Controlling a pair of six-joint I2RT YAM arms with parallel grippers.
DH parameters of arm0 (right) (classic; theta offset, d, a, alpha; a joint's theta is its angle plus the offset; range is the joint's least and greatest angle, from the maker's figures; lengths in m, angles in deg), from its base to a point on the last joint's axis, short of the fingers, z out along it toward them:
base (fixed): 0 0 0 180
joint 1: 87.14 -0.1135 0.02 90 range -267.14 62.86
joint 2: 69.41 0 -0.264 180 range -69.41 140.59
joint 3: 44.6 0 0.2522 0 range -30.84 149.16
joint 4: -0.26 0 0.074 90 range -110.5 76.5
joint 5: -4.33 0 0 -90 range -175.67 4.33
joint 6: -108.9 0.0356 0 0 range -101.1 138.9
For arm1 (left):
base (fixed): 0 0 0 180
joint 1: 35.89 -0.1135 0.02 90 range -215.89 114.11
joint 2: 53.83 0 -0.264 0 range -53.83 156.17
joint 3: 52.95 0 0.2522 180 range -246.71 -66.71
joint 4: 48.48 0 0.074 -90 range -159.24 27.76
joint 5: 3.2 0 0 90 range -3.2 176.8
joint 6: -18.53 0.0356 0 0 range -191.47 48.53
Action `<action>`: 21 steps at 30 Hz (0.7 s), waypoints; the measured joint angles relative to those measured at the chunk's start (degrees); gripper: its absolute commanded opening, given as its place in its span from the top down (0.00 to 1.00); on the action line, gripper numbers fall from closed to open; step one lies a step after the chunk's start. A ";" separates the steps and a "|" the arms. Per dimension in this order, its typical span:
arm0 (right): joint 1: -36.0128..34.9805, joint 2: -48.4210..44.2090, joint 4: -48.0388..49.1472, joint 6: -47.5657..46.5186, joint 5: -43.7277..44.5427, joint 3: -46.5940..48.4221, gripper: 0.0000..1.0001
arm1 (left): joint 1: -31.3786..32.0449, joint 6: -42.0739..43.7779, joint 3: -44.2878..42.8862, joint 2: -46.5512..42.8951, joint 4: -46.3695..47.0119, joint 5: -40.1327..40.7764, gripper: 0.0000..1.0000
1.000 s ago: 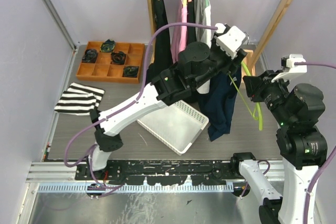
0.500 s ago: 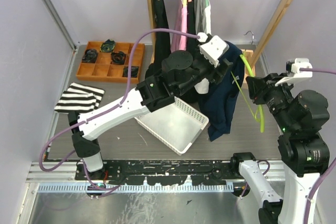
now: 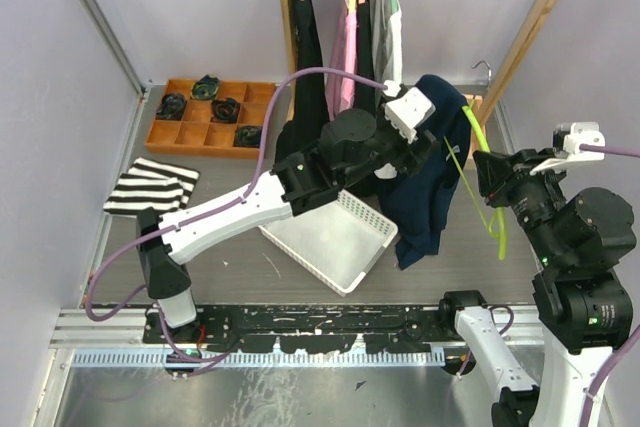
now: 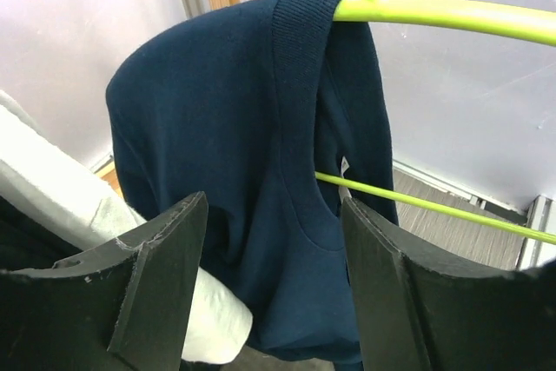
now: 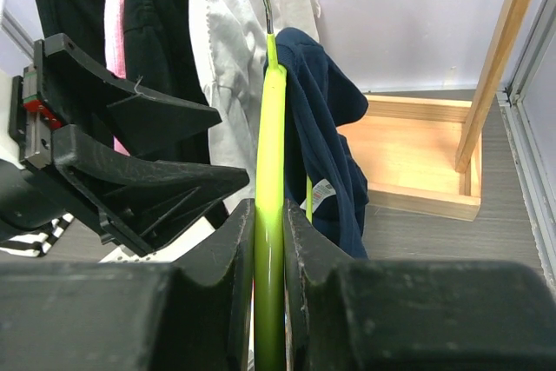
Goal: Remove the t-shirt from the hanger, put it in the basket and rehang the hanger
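A navy t-shirt (image 4: 226, 128) hangs bunched over one end of a lime-green hanger (image 4: 452, 15), its neckline draped on the arm. In the top view the t-shirt (image 3: 425, 187) droops beside the hanger (image 3: 478, 147). My left gripper (image 4: 271, 215) is open just in front of the cloth, with nothing clamped between its fingers. In the top view the left gripper (image 3: 425, 142) sits against the shirt's left side. My right gripper (image 5: 269, 215) is shut on the hanger (image 5: 270, 128), and the shirt (image 5: 326, 136) hangs behind it. The right gripper (image 3: 487, 169) is to the right of the shirt.
A wooden rack (image 3: 545, 17) holds several other garments (image 3: 345, 37) at the back. A white basket (image 3: 335, 237) lies under the left arm. An orange tray (image 3: 210, 112) and a striped cloth (image 3: 150, 187) lie at the left. A wooden box (image 5: 417, 154) stands behind the shirt.
My left gripper has dropped down and to the left, away from the top of the shirt, and its jaws have opened wider. The right arm has shifted the hanger slightly to the right.
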 measured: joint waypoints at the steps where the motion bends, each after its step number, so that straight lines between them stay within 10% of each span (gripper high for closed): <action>1: 0.00 -0.09 0.00 -0.02 0.04 0.00 0.99 | 0.00 -0.09 0.24 -0.24 -0.02 -0.15 0.29; 21: 0.00 -1.09 0.04 -0.15 -0.74 0.00 0.99 | -4.98 -4.96 1.92 -2.99 4.81 -11.85 0.29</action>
